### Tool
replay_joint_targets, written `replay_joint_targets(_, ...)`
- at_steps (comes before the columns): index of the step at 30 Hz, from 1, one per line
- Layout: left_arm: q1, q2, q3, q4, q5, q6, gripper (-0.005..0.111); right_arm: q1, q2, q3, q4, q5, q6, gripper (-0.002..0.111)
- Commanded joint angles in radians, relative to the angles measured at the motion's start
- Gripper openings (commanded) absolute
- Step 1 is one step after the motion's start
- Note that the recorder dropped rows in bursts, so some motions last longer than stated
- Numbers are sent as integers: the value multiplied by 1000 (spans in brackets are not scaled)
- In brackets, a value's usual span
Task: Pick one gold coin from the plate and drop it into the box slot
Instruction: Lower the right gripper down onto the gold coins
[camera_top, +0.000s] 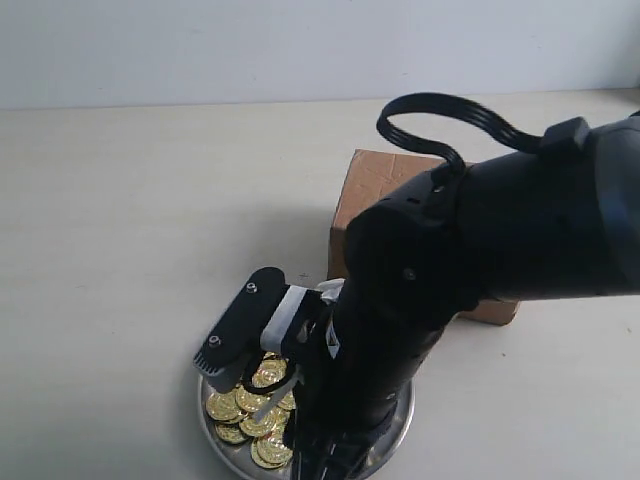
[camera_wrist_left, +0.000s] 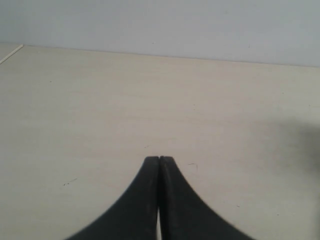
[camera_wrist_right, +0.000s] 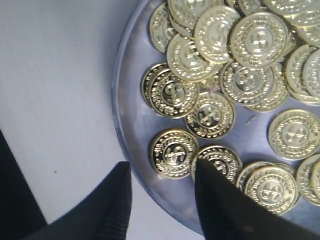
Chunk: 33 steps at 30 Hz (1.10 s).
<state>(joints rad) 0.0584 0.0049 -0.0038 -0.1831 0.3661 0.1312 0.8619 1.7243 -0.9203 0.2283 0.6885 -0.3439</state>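
Note:
The silver plate (camera_top: 232, 453) sits at the near edge of the table, holding several gold coins (camera_top: 243, 404). My right gripper (camera_wrist_right: 161, 167) hangs open low over the plate's rim (camera_wrist_right: 131, 150). One finger is outside the rim; the other finger (camera_wrist_right: 220, 200) rests over a coin. A single coin (camera_wrist_right: 174, 152) lies just ahead of the gap. The brown cardboard box (camera_top: 375, 185) stands behind the plate, mostly hidden by the right arm (camera_top: 470, 260); its slot is not visible. My left gripper (camera_wrist_left: 159, 159) is shut with nothing in it, above bare table.
The light table (camera_top: 150, 220) stretches to the left and behind the plate. A black cable (camera_top: 450, 115) loops above the right arm. The left arm does not show in the exterior view.

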Motion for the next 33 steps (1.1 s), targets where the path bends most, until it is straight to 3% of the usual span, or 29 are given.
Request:
replay_joint_targets(1, 2, -5, 4, -2, -10, -4, 0, -40, 12, -6, -85, -3, 5, 46)
replay_joint_targets(7, 2, -5, 4, -2, -10, -4, 0, -107, 16, -6, -131, 13, 89, 46)
replay_joint_targets(14, 2, -5, 4, -2, -10, -4, 0, -155, 54, -6, -109, 13, 400, 46)
replay_joint_targets(23, 2, -5, 4, -2, -10, -4, 0, -155, 58, -6, -72, -28, 423, 46)
replay_joint_targets(28, 2, -5, 4, -2, -10, -4, 0, -155, 58, -6, -74, -30, 423, 56)
replay_joint_targets(33, 2, -5, 4, -2, -10, -4, 0, -155, 58, -6, -74, -30, 436, 57)
